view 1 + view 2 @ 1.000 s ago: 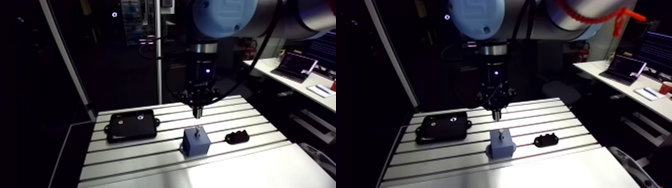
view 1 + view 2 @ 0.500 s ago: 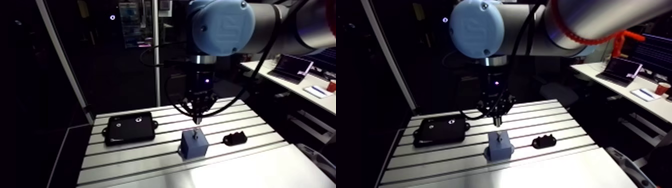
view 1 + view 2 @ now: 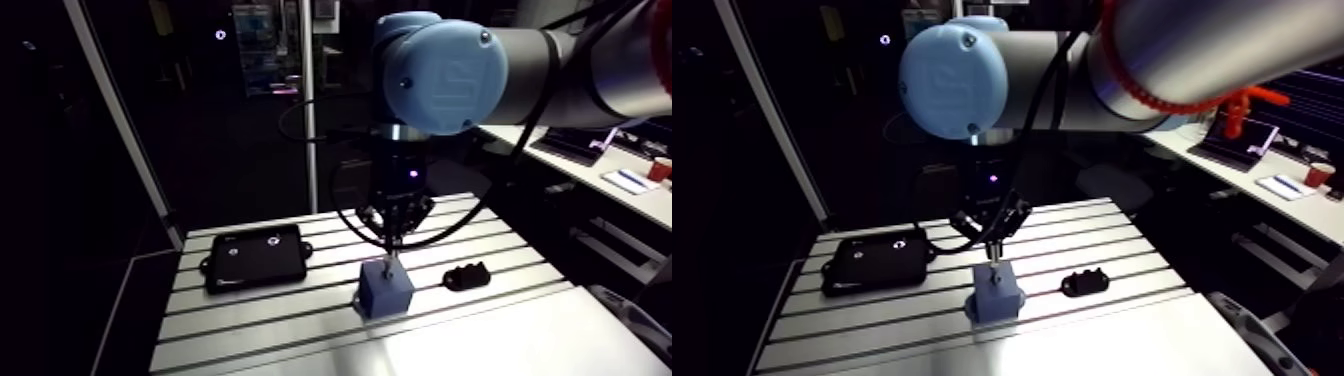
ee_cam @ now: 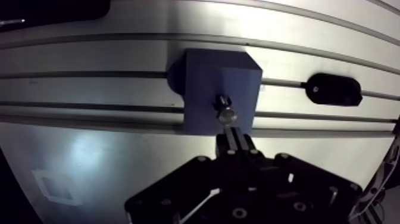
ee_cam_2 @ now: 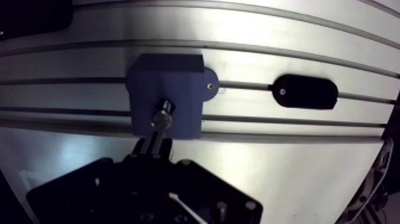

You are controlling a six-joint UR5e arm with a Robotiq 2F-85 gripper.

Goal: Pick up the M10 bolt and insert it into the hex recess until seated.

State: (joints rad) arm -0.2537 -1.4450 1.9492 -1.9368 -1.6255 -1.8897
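Here we are right over the blue block point(image 4: 217, 89), sitting mid-surface on the slotted aluminium surface point(image 4: 119, 161). The M10 bolt point(image 4: 226, 113) stands in the block's top face, shank up, its round end showing just ahead of the jaws. The jaws look clenched together with nothing between them, tips directly above that bolt end. Whether they touch it, I cannot tell.

The hex recess itself is hidden under the bolt, so how far the head sits can't be read. My call is that this is the seating push. Do it straight down the bolt's axis, centred on its end and slow. If the shank leans, the head's flats are probably off the hex, so ease off instead of forcing it.

From the block, a small black part point(image 3: 467, 274) lies at 3 o'clock and a flat black case point(image 3: 255, 257) at 10 o'clock.

On writing, the case shows two pale dots and a line of print too small to read. The light-blue joint cap point(image 3: 440, 75) carries a moulded emblem, its letters not legible.
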